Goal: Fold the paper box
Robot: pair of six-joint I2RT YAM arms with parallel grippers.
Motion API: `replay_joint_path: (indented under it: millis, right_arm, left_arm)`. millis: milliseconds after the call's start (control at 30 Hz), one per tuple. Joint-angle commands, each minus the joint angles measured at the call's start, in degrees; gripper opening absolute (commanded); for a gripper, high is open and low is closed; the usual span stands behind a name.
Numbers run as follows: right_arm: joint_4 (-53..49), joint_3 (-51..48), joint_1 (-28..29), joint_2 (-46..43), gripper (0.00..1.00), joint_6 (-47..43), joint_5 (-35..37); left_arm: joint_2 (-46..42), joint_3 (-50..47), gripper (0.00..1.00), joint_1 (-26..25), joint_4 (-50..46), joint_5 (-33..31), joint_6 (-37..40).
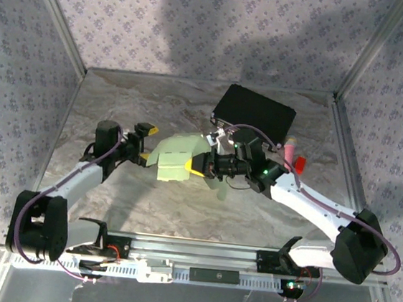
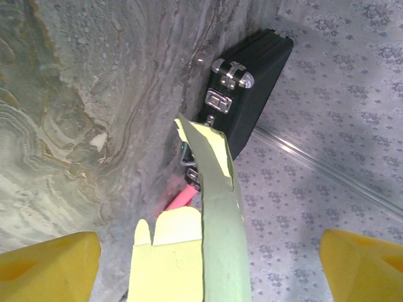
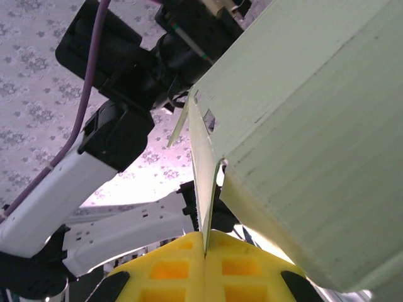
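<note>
Paper box (image 1: pixel 175 159) is sitting near the middle of the worktop (image 1: pixel 180 214), a little toward its left edge. I am reading it as lifted off the marble rather than lying flat, though I cannot be sure from above.

I am holding it with the right gripper (image 1: pixel 199 164). In the right wrist view its yellow pads (image 3: pixel 170 270) are pressing together on a thin flap edge of the pale green card, and the body of the box is standing off to the right of that pinch. The left gripper (image 1: pixel 147 144) is standing wide, its yellow fingers (image 2: pixel 47 267) spread to either side of the card, and as far as I can tell nothing is touching them.

What I am weighing is the line-up. The box is lying directly between the two pincers, with its long side running roughly left to right along the line joining them and its free end pointing into the left gripper's gap. I am judging the left arm to be the nearer free one for the next crease, needing little more than to close on the flap ahead of it.

The black case (image 1: pixel 256 113) is lying toward the far right corner, apart from the card.
</note>
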Motion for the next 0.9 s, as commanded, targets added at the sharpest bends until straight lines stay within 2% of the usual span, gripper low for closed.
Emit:
replay_joint_path:
  millis: [0,100,200,267,367,433,467,500,567,600,667,700,800,867]
  right_arm:
    - [2.55,1.04,-0.53,-0.44,0.00,-0.70,-3.42]
    - [4.11,0.71,-0.70,-0.39,0.00,0.35,-4.26]
    - [5.18,0.33,-0.54,-0.18,0.00,1.10,-4.79]
    - [6.42,-0.23,-0.57,-0.15,0.00,1.75,-5.07]
    - [6.51,-0.55,-0.76,-0.01,0.00,1.94,-5.20]
    - [5.40,-0.64,-1.05,0.06,0.00,1.81,-4.83]
    - [4.85,-0.85,-1.38,-0.06,0.02,1.81,-4.55]
    - [4.53,-1.16,-1.83,-0.09,0.18,1.92,-4.23]
    - [2.72,-1.69,-2.90,-0.88,0.57,1.97,-3.08]
    - [1.40,-1.94,-3.50,-1.47,0.67,1.66,-2.34]
    - [-1.93,-1.53,-4.60,-2.93,0.78,0.28,-1.12]
    - [-4.78,-1.10,-5.10,-4.12,0.80,-0.85,0.15]
    - [-11.81,-0.29,-6.26,-8.89,0.81,-2.88,5.97]
    - [-12.49,-0.67,-5.80,-12.37,0.80,-1.47,10.86]
  left_arm:
    - [1.98,1.40,0.88,-1.58,8.02,0.54,-6.15]
    - [3.47,1.35,0.81,-2.88,10.15,0.12,-7.43]
    - [2.86,0.60,0.65,-3.16,10.81,-2.71,-8.24]
    - [2.54,0.17,0.47,-3.16,11.77,-4.04,-9.36]
    - [1.15,-0.57,0.14,-3.16,11.42,-6.37,-10.93]
    - [-0.57,-0.46,0.00,-3.14,8.81,-7.96,-11.26]
    - [-1.68,-0.42,0.00,-3.16,7.20,-9.05,-11.51]
    - [-3.02,-0.41,0.00,-3.20,5.53,-10.39,-11.73]
    - [-6.30,0.12,0.00,-3.33,0.44,-13.07,-12.01]
    - [-8.18,0.82,0.00,-3.33,-3.41,-14.76,-11.89]
    - [-12.20,2.90,0.00,-3.28,-12.46,-18.92,-10.70]
    - [-14.18,4.66,0.00,-3.42,-17.93,-21.33,-9.69]
    - [-16.82,12.70,0.00,-4.12,-36.55,-28.57,-6.81]
    - [-16.22,18.62,0.00,-6.25,-46.71,-34.60,-5.54]
